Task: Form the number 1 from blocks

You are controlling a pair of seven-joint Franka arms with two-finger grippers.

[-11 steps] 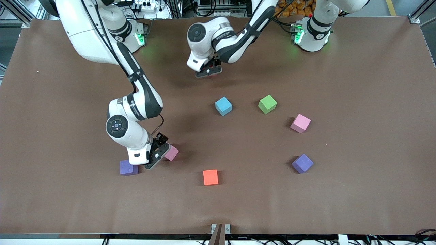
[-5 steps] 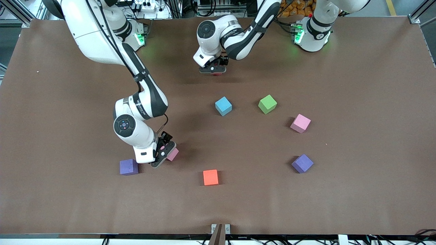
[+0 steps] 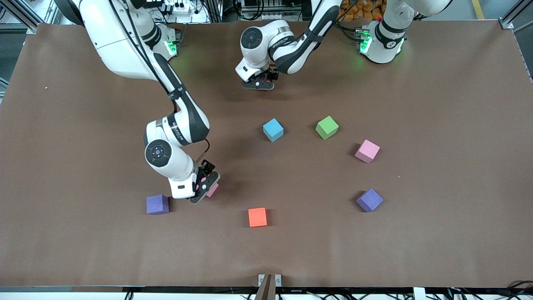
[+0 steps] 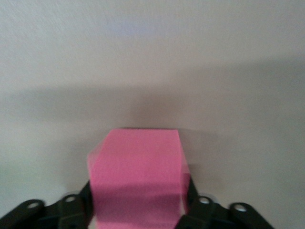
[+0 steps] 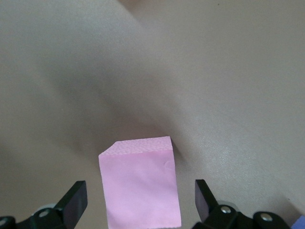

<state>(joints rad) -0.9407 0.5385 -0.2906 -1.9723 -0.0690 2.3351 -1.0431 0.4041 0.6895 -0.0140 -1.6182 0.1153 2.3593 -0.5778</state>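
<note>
My left gripper (image 3: 258, 84) is low over the table near the robots' bases, open. Its fingers stand close beside a red block (image 4: 137, 171) that rests on the mat. That block is almost hidden under the hand in the front view. My right gripper (image 3: 207, 187) is open and straddles a pink block (image 3: 213, 191) (image 5: 139, 188), with a gap on each side. Loose on the table lie a light blue block (image 3: 273, 129), a green block (image 3: 327, 127), a second pink block (image 3: 367, 151), two purple blocks (image 3: 369, 200) (image 3: 157, 204) and an orange block (image 3: 257, 217).
The brown mat (image 3: 437, 104) covers the whole table. The purple block at the right arm's end sits close beside my right hand. My right arm's elbow (image 3: 175, 125) hangs over the right arm's end of the table. A small bracket (image 3: 269, 280) sits at the near edge.
My left gripper carried the red block toward the bases, lowered it and loosened its fingers. My right gripper slid over the pink block, toward the left arm's end.
</note>
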